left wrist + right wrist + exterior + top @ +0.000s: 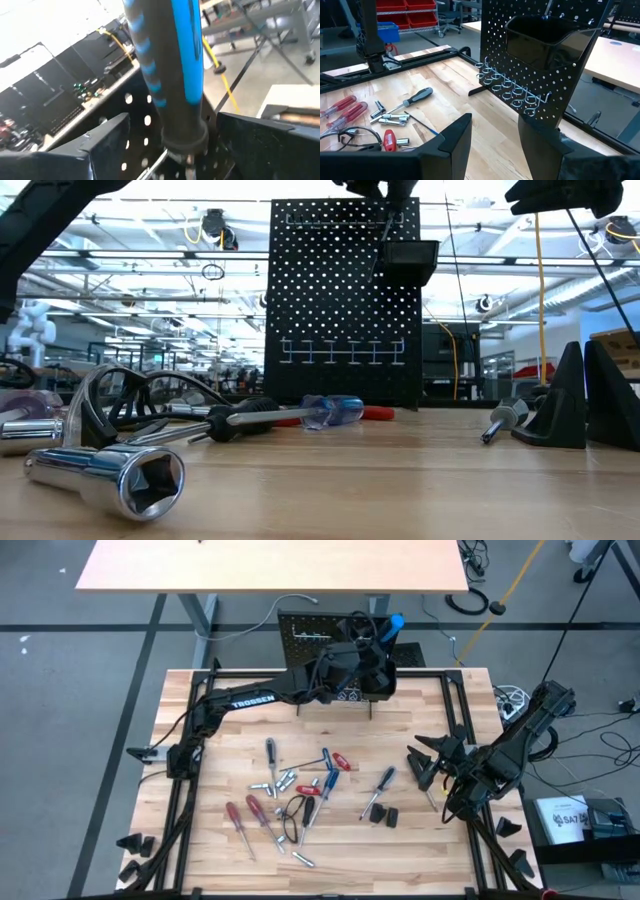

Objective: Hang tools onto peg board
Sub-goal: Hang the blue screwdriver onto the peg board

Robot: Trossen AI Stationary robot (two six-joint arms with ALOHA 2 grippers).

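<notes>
The black peg board (310, 635) stands upright at the table's far edge, with silver hooks (512, 90) and a black bin (545, 37) on its face. My left gripper (365, 652) is up at the board above the bin, open around a blue-and-black-handled screwdriver (170, 65). Its thin shaft (385, 230) points down into the bin (410, 260). The other tools (300, 795), red- and blue-handled screwdrivers, pliers and metal bits, lie on the table's middle. My right gripper (425, 760) is open and empty, high over the table's right side. My left gripper has the screwdriver's handle between its two fingers (100, 142), near the handle's shaft end (185, 135). The fingers reach in nearly level toward the peg board. The screwdriver stands in the bin, roughly upright, blue handle end (397, 622) up and shaft down. The pads' contact does not show.
Small black wedge blocks (380, 812) lie near the tools, and more stand at the table's corners. A socket (110, 475) lies close to the low camera. A second pale table (270, 565) stands beyond the peg board. Bare wood shows between the tools and the board.
</notes>
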